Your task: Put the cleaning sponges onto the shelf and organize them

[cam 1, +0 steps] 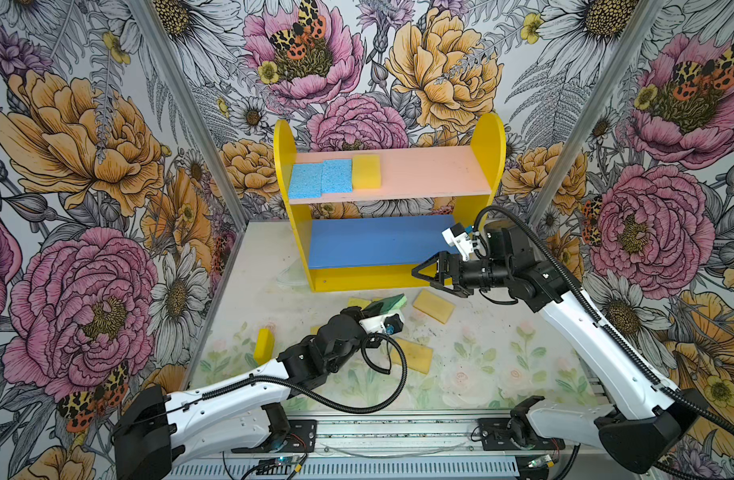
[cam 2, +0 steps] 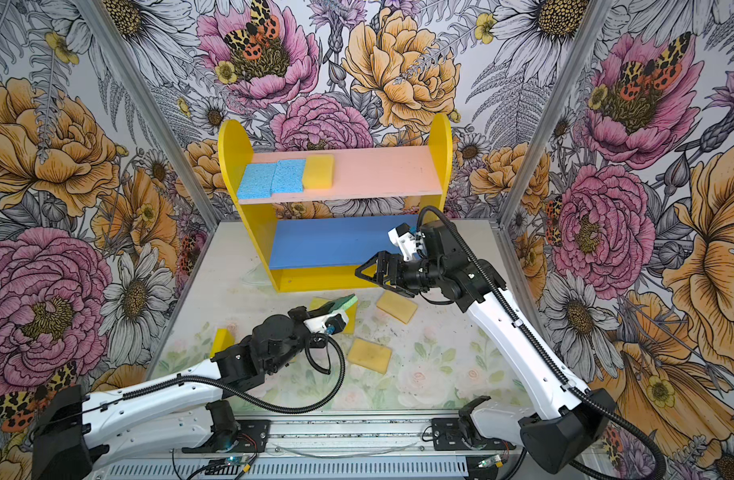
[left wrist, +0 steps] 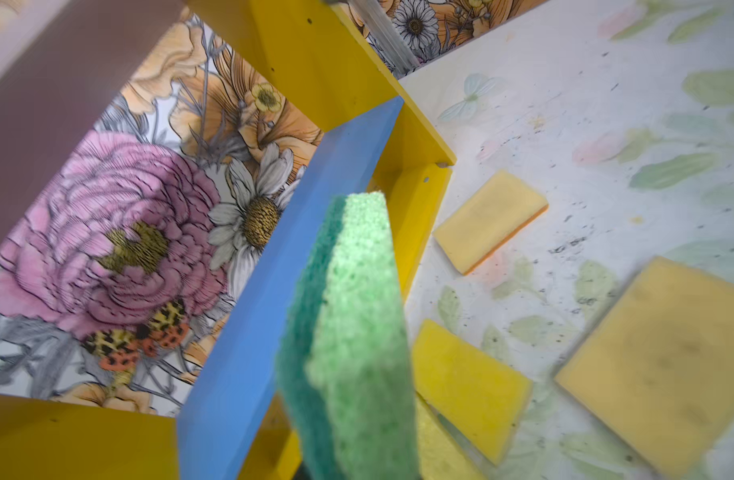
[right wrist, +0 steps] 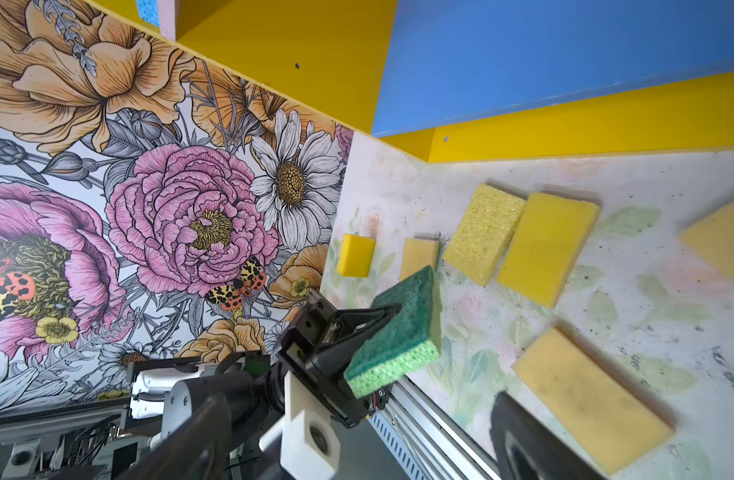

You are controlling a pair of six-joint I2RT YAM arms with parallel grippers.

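Note:
My left gripper [cam 1: 375,309] is shut on the green sponge [cam 1: 389,302], lifted edge-up just in front of the shelf [cam 1: 284,166]; the dark scouring face [right wrist: 402,320] shows in the right wrist view. My right gripper [cam 1: 418,272] hangs open and empty before the blue lower board [cam 1: 378,241], near its right end. Two light blue sponges [cam 1: 305,180] [cam 1: 337,175] and a yellow sponge [cam 1: 366,171] lie side by side at the left of the pink upper board [cam 1: 423,174]. Several yellow sponges [cam 1: 434,306] [cam 1: 415,355] lie on the table; another [cam 1: 264,345] stands on edge.
Floral walls close in the table on three sides, with metal corner posts [cam 1: 565,166]. An aluminium rail [cam 1: 398,432] carrying both arm bases runs along the front edge. The left arm's black cable [cam 1: 382,390] loops over the table.

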